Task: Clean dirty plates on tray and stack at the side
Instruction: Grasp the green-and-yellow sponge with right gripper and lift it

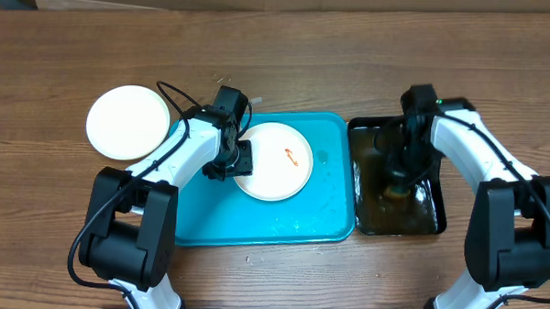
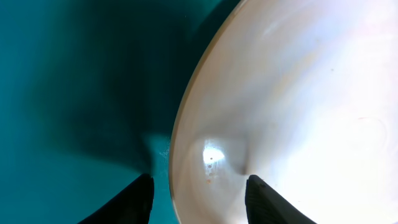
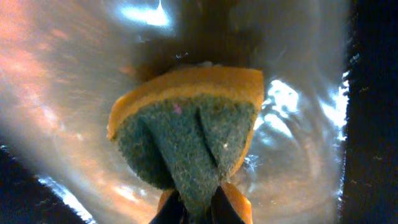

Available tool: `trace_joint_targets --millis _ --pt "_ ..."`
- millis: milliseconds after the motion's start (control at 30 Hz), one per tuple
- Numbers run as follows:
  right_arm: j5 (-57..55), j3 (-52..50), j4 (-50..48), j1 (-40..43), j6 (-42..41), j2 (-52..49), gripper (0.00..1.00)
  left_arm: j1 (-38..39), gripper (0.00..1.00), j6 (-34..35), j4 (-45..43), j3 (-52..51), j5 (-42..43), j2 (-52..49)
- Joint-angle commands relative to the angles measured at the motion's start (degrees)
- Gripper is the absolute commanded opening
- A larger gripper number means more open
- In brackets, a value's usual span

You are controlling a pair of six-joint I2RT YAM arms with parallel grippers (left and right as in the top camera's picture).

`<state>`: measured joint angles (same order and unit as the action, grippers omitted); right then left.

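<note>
A white plate (image 1: 273, 161) is seen lying on the turquoise tray (image 1: 254, 223), a little toward 12 o'clock from the tray's middle. A small red-orange smear (image 1: 293, 157) is carried on it, toward 3 o'clock from the plate's centre. The left hand (image 1: 241, 161) is set at the plate's 9 o'clock edge. In the left wrist view its fingers (image 2: 134, 202) are held about half open and placed astride the rim, one over the tray and the other over the plate's inner face. A gap is left between them, and no clamping on the rim can be made out.

A second plate (image 1: 125, 122), also white, is laid flat on the counter (image 1: 352, 56), off the tray toward 10 o'clock and well apart from the first.

A black tub (image 1: 429, 201) is placed just beside the tray at 3 o'clock, and water (image 3: 74, 93) is held in it. The right hand (image 1: 401, 182) is lowered into the tub near its middle. It is closed tight on a sponge (image 3: 186, 140), which is pinched so that the green scouring face is creased into a fold, with the orange body shown along the upper edge. The sponge is held over the glinting water; whether the bottom is touched cannot be told.
</note>
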<state>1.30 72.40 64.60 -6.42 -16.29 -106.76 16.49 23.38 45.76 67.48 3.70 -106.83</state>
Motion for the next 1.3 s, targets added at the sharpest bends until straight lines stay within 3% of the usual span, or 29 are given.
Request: trace_joint_targets --millis 0,167,267,400,567,800,933,1000,1100,1200,1267 --pt "0.3 6.4 1.7 0.0 0.5 1.3 0.04 0.2 0.45 0.6 -0.2 0.5 0.4 -0.7" --pt "0.3 8.5 1.3 0.0 1.8 1.3 0.04 0.5 0.28 1.1 -1.3 0.5 0.4 -0.7" --pt "0.3 8.5 0.6 0.0 3.1 1.3 0.04 0.5 0.27 1.1 -1.6 0.5 0.2 -0.7" --pt "0.6 8.5 0.1 0.0 3.0 1.3 0.04 0.5 0.04 1.0 -1.5 0.5 0.2 -0.7" --pt "4.0 8.5 -0.2 -0.3 6.0 1.3 0.04 0.4 0.04 1.0 -1.6 0.5 0.2 -0.7" --pt "2.9 8.7 -0.7 -1.2 3.9 1.3 0.04 0.3 0.05 1.0 -1.6 0.5 0.2 -0.7" --pt "0.3 8.7 -0.9 -1.5 0.9 1.3 0.04 0.2 0.32 0.7 -2.4 0.5 0.2 -0.7" --pt "0.2 8.7 -1.2 -1.5 0.9 1.3 0.04 -0.1 0.36 0.5 -3.7 0.5 0.2 -0.7" --pt "0.2 8.7 -1.7 -1.5 0.9 1.3 0.04 -0.5 0.28 0.6 -5.5 0.5 0.2 -0.7" --pt "0.3 8.9 -2.4 -1.5 0.9 1.3 0.04 -0.6 0.04 0.6 -5.4 0.5 0.5 -0.7" --pt "0.2 8.9 -2.6 -1.7 2.0 1.3 0.04 -0.6 0.04 0.6 -4.6 0.5 0.9 -0.7"
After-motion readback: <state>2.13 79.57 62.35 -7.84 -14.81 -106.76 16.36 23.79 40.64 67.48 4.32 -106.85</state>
